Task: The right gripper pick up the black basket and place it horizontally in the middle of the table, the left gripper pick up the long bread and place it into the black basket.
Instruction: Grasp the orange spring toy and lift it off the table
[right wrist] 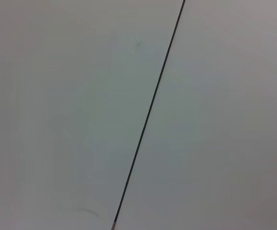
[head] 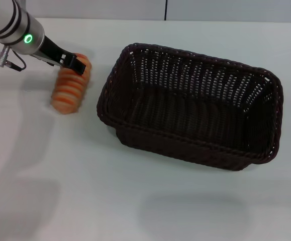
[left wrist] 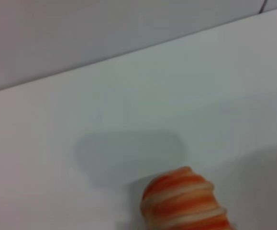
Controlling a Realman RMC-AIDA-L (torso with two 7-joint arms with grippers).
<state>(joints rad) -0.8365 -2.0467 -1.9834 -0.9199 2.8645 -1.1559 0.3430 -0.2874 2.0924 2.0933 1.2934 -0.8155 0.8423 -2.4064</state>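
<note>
Long bread (head: 71, 90), orange-brown, pale cross ridges, on white table (head: 85, 191), left claw (head: 76, 63) at its far end, grip unclear

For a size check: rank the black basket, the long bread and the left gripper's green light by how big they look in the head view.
1. black basket, by far the largest
2. long bread
3. green light, smallest

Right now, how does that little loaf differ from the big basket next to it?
The loaf is small, orange-brown with pale ridges; the basket is far larger, dark woven wicker. The loaf is solid, the basket open and holding nothing. The left gripper is at the loaf's far end; nothing touches the basket. Both rest on the white table.
</note>
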